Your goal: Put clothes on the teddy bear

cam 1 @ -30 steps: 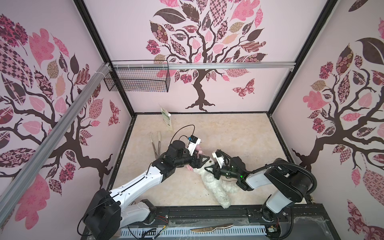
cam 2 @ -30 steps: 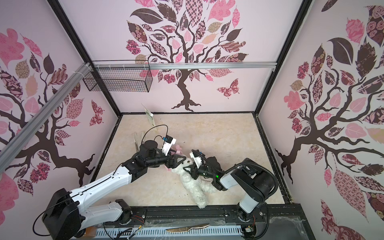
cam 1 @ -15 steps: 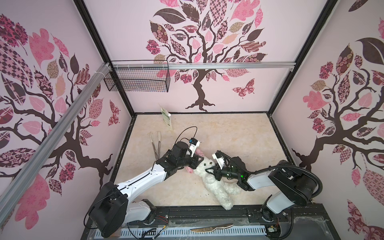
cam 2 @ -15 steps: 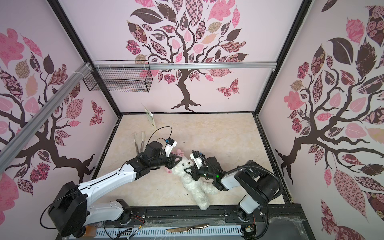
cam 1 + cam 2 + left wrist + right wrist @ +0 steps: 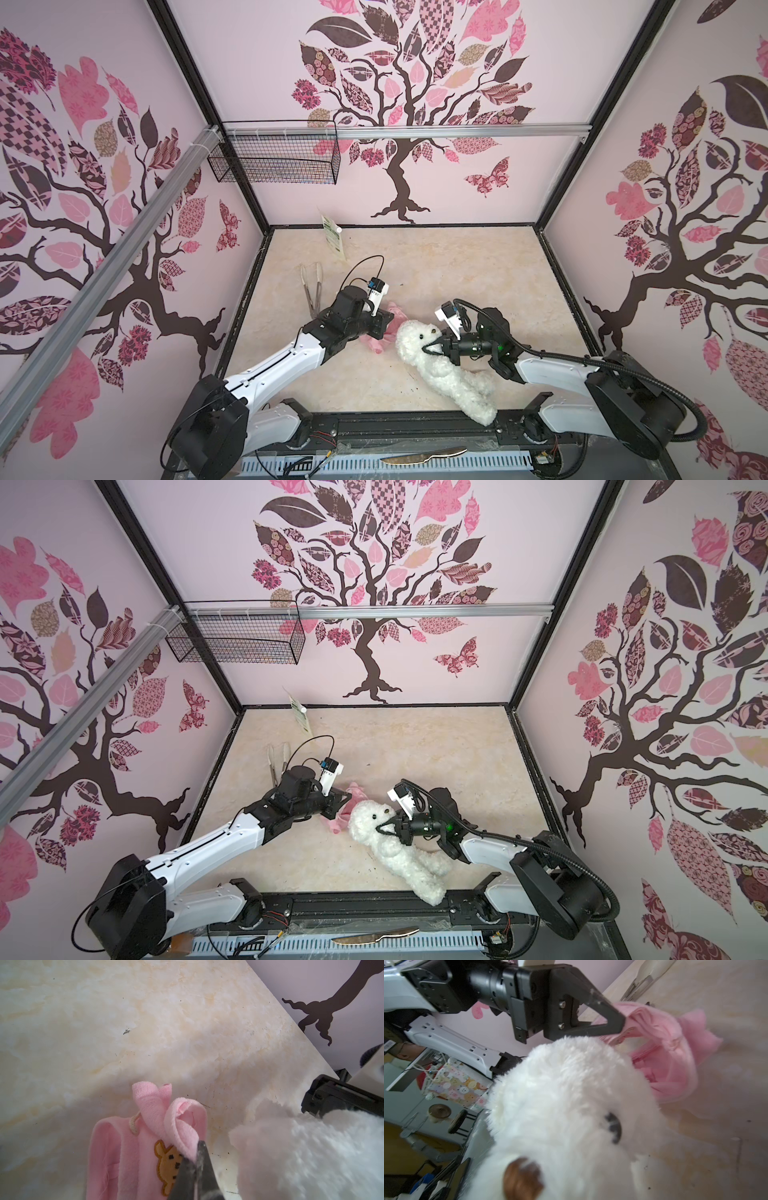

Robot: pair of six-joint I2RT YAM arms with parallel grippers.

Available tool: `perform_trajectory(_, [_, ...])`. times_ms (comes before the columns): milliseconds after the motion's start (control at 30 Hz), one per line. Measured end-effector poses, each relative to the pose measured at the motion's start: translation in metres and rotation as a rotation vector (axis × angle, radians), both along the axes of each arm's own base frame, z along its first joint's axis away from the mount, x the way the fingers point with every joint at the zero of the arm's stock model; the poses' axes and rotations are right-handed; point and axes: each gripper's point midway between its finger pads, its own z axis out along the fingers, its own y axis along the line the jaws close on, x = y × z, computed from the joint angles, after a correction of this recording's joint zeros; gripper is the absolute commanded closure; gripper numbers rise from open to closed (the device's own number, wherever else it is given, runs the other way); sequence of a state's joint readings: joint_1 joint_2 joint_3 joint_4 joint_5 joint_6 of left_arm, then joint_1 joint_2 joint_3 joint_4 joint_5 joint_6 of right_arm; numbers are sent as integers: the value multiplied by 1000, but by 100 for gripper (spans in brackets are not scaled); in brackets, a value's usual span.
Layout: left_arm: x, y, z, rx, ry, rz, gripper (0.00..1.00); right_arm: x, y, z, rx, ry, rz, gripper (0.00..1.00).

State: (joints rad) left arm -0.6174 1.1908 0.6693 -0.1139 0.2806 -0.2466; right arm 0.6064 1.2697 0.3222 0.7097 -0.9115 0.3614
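Observation:
The white fluffy teddy bear (image 5: 451,380) (image 5: 409,862) is held on its side near the front edge, head toward the middle. My right gripper (image 5: 429,347) (image 5: 382,828) is shut on the teddy bear at its neck, just under the chin; in the right wrist view the teddy bear (image 5: 571,1105) hides those fingers. A small pink hoodie (image 5: 395,316) (image 5: 354,790) lies bunched just left of the head. My left gripper (image 5: 195,1150) is shut on a fold of the hoodie (image 5: 124,1147) beside its orange bear patch (image 5: 168,1165). The left gripper's fingers (image 5: 612,1020) pinch the hoodie (image 5: 664,1053) above the bear's head.
Metal tongs (image 5: 311,286) (image 5: 277,762) lie behind the left arm. A flat tube (image 5: 334,241) leans at the back wall, under a wire basket (image 5: 274,160). A knife (image 5: 419,457) rests on the front rail. The marble floor (image 5: 145,1022) ends at walls on three sides.
My left gripper has gone from open to shut, pinching the hoodie's fold beside the bear's head. The right gripper has kept its hold on the bear.

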Motion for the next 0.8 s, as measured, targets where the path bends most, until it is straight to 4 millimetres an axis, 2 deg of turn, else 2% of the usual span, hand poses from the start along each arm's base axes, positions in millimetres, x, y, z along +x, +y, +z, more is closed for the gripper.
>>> perform_trajectory(167, [-7,-6,2,-25,10,-48,100,-12,5,5,-3,16,112,88])
perform_trajectory(333, [-15,-12,5,-54,27,-94,100,-5,17,2,-8,34,195,90])
perform_trajectory(467, [-21,-16,9,-67,25,-120,100,17,21,-10,-12,76,205,92])
perform_trajectory(633, [-20,-16,8,-60,20,-116,100,52,13,-31,-14,100,100,93])
perform_trajectory(800, [-21,-19,3,-48,27,-127,100,65,11,-37,-5,76,8,93])
